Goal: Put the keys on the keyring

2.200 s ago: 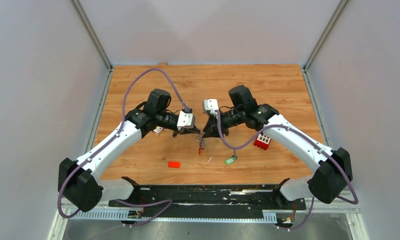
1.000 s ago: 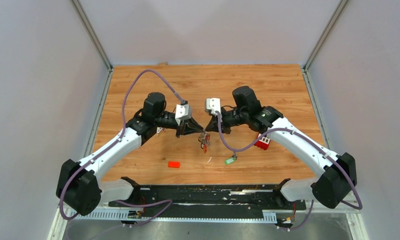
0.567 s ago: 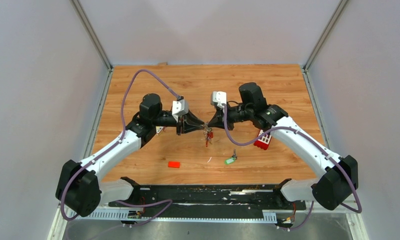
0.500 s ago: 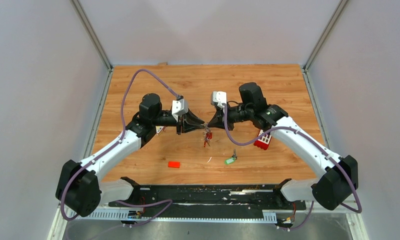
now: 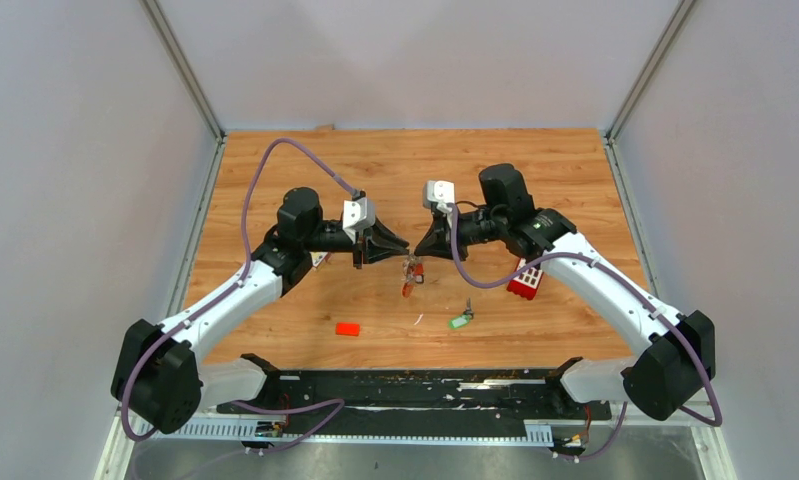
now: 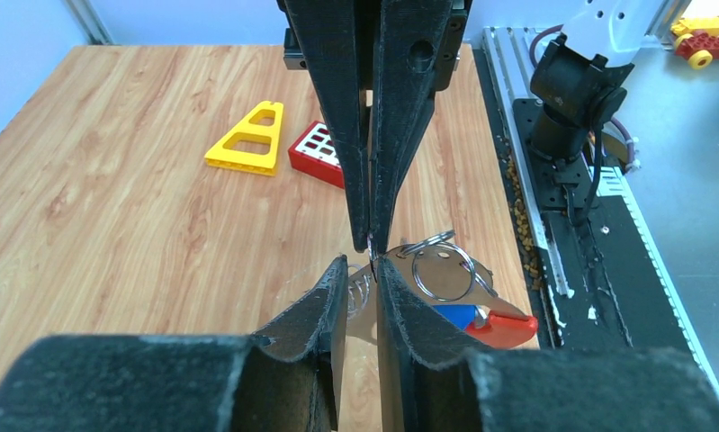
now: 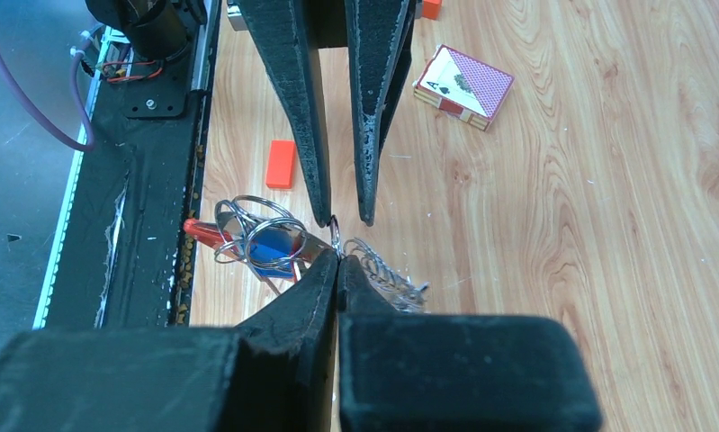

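Observation:
The keyring [image 5: 411, 275] hangs in the air between my two grippers: metal rings, a grey coil strip, a red strap and a blue-tagged key [image 6: 454, 317]. My right gripper [image 5: 422, 248] is shut on its metal ring [image 7: 336, 236]. My left gripper [image 5: 397, 244] faces it tip to tip. The left jaws stand a little apart around the metal strip without pinching it. In the left wrist view the keyring [image 6: 438, 270] hangs right of my left gripper [image 6: 363, 263]. In the right wrist view the keyring [image 7: 256, 234] hangs left of my right gripper [image 7: 337, 259]. A green-tagged key [image 5: 460, 321] lies on the table to the near right.
An orange block [image 5: 348, 328] lies near the front, left of the middle. A red studded brick [image 5: 523, 283] sits under the right arm. A card deck [image 7: 463, 87] lies under the left arm. A yellow triangular piece [image 6: 246, 144] lies beyond the red brick [image 6: 318, 151].
Both grippers have risen and moved back and slightly right with the keyring. The keyring hung lower before. In the last half second the two tips have drawn slightly apart.

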Available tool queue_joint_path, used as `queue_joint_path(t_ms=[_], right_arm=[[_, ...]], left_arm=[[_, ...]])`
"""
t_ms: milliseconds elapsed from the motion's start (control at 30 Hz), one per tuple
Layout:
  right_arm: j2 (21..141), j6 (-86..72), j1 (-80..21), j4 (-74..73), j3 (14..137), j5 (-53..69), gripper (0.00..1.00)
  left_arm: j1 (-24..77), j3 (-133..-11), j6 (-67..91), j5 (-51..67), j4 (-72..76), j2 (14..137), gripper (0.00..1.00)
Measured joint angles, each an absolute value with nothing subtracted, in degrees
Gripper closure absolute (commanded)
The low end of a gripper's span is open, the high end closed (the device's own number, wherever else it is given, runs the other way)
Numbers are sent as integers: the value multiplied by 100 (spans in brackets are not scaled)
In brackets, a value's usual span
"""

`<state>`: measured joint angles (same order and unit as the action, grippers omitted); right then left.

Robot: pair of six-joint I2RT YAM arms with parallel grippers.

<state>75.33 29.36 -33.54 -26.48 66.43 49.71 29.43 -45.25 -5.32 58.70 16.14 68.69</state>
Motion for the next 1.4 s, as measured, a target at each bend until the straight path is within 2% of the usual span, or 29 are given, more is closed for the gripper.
queue_joint_path(t_ms=[367,700,1400], right_arm=[[7533,2853,-3317,-2622,6643,5009,100],[7533,2810,-3295,-2558,6641,5015,100],[7531,2792,-3256,-2456,6641,5100,100]], left_arm=[[2943,-4491,-541,5822,1734,6899,75],[2943,-4383,-578,6010,1826,6928,70],[2943,-4281,-456,5964,2016,7041,73]])
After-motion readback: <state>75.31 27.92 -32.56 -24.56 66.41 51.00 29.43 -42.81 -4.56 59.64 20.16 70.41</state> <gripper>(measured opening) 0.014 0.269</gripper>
